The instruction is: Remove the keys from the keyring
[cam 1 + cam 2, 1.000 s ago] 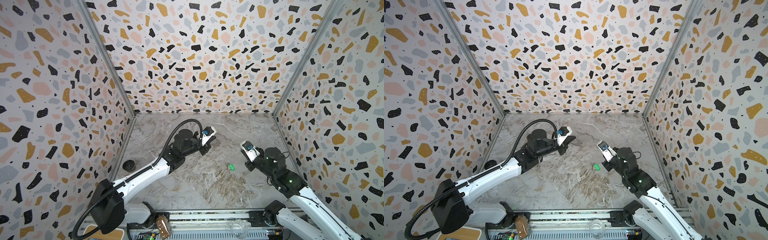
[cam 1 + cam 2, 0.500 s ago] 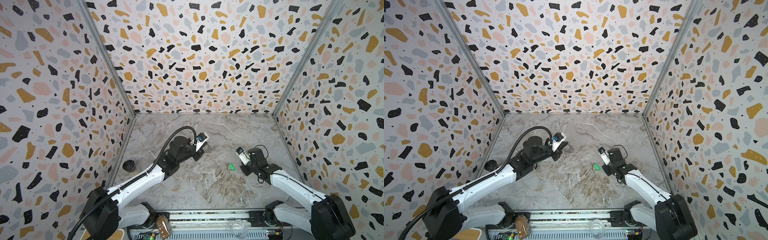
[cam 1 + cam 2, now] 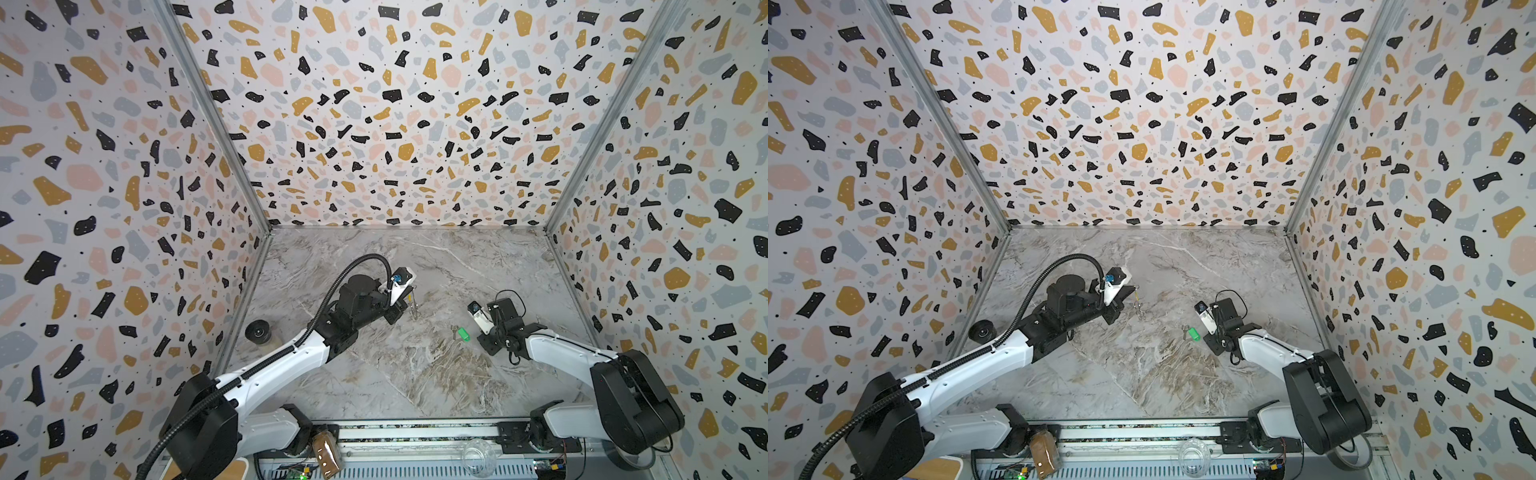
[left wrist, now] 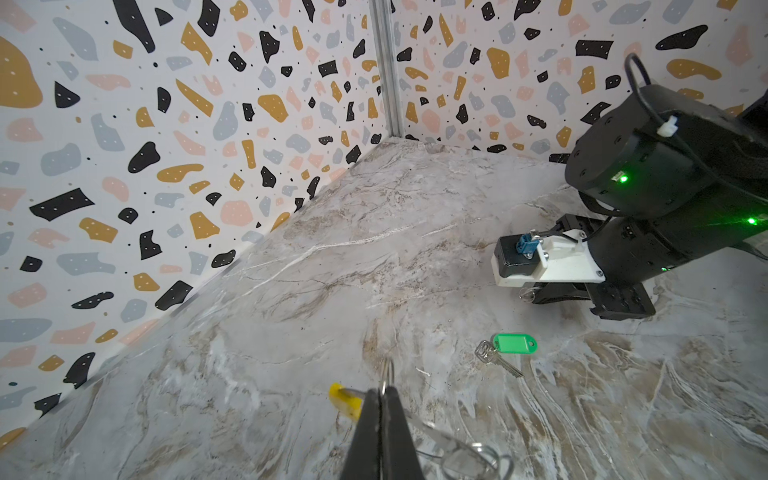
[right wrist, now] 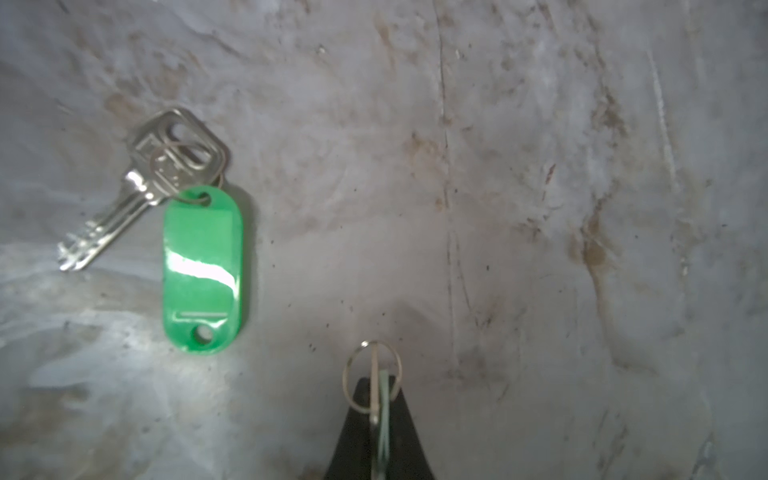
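Clamping — left gripper (image 4: 382,401): 1 keyring (image 4: 344,400) | right gripper (image 5: 376,386): 1 key (image 5: 375,368) | loose: 1 green-tag key (image 5: 202,266)

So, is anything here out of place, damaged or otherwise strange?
Nothing looks damaged or spilled. The green-tagged key lies loose on the table, already off the keyring that the left gripper pinches; the right gripper clamps the pale-tagged key.

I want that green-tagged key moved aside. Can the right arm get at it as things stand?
Likely not yet. The green-tagged key lies free on the table near the right arm, nothing between, but its fingers are shut on the pale-tagged key.
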